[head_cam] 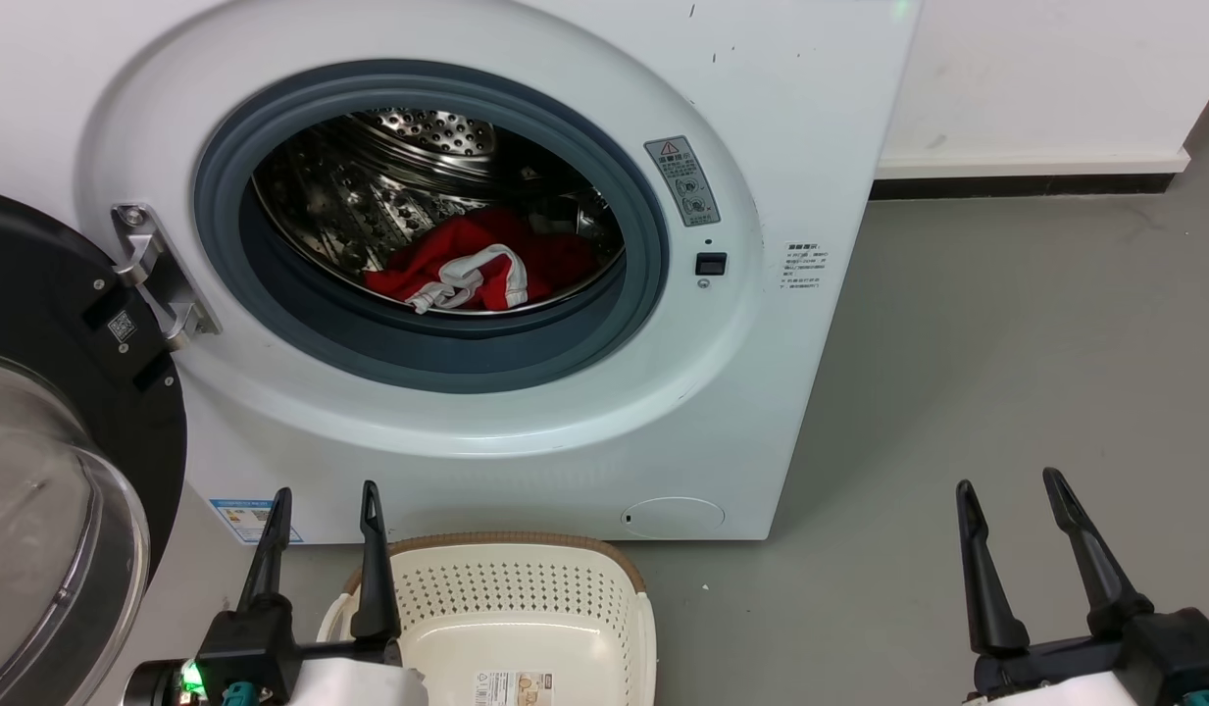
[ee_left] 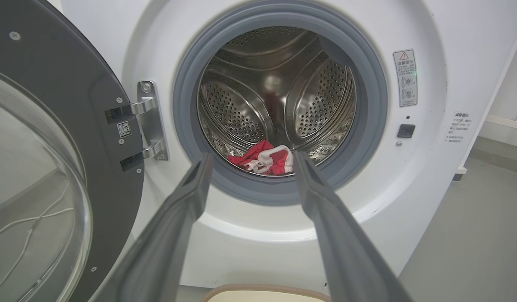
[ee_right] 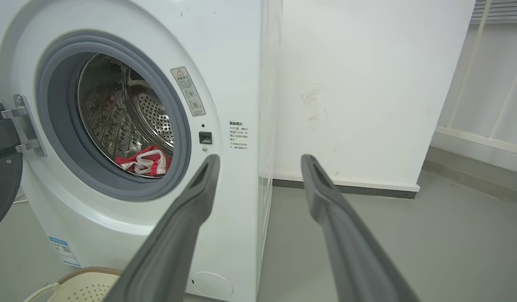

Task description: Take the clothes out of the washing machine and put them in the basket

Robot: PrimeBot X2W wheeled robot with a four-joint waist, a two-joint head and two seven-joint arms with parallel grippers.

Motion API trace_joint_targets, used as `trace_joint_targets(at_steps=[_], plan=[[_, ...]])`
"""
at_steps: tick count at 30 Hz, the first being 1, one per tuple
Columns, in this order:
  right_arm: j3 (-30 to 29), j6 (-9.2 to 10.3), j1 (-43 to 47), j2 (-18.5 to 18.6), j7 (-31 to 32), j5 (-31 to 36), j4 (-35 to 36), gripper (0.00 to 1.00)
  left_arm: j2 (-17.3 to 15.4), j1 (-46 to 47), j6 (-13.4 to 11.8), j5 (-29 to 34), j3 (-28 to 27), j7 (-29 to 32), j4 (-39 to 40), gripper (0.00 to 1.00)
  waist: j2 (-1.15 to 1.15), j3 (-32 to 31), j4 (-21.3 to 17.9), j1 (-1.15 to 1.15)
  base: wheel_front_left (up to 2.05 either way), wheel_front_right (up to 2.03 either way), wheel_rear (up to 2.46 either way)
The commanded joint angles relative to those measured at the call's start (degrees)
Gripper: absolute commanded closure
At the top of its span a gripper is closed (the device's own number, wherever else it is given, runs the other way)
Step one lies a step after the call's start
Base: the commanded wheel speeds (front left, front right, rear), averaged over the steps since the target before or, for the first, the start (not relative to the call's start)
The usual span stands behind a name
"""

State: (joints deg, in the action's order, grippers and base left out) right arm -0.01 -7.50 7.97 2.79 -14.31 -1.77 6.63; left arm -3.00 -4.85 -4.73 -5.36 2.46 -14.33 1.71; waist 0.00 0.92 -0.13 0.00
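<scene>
Red clothes with white trim lie at the bottom of the steel drum of the white washing machine, whose door hangs open to the left. In the wrist views the clothes show low in the drum behind the grey gasket. The cream basket stands on the floor right in front of the machine, holding nothing I can see. My left gripper is open, just left of the basket's rim. Over bare floor at the lower right, my right gripper is open too.
The open door's domed glass stands close on my left arm's left side. Grey floor stretches to the right of the machine, up to a white wall with a dark skirting.
</scene>
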Motion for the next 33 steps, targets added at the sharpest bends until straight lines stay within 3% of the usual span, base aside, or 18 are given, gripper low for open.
trace_joint_targets(at_steps=[1,27,33], plan=[[0.1,0.02,0.7,0.2,-0.5,1.0,0.5,0.0,0.1,-0.6,-0.1,1.1,-0.1,-0.5,0.1,0.0,0.0,0.0,0.0,0.0,0.0,0.0,0.0],[-0.2,0.03,0.5,0.2,-0.9,1.3,-0.2,0.0,0.1,-0.8,-0.5,1.0,-0.4,-0.9,-1.3,0.0,0.0,0.0,-0.1,0.0,0.0,0.0,0.0],[0.0,0.03,0.1,0.2,-0.9,1.4,0.1,0.0,0.1,1.3,0.5,0.9,-1.1,-0.9,-3.1,0.0,0.0,0.5,-0.6,0.0,0.0,0.0,0.0]])
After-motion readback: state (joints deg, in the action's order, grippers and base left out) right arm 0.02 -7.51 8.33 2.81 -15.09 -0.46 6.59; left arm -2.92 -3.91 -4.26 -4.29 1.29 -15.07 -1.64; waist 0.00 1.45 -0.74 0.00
